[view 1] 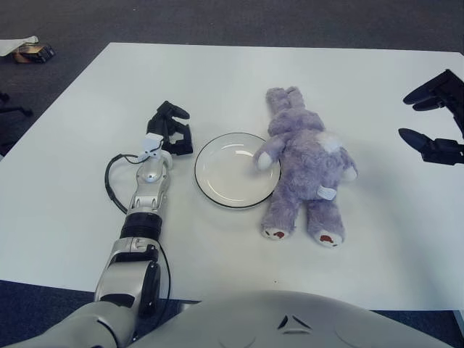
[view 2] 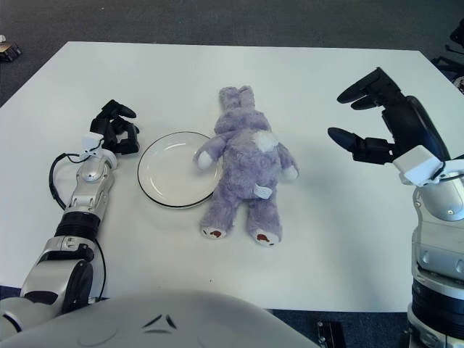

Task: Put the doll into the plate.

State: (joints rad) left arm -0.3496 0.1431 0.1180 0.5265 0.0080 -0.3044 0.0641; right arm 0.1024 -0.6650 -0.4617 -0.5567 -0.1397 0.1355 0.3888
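The doll lies face down just right of the plate, one paw over its rim. It looks soft and light — I'd pinch the torso. My right hand hovers well right, fingers spread; left hand curled beside the plate.

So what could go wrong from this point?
The doll is longer than the plate is wide, so its legs may hang over the rim. One paw already overlaps the rim, so a grab by the open right hand might nudge the plate toward the left hand beside it.
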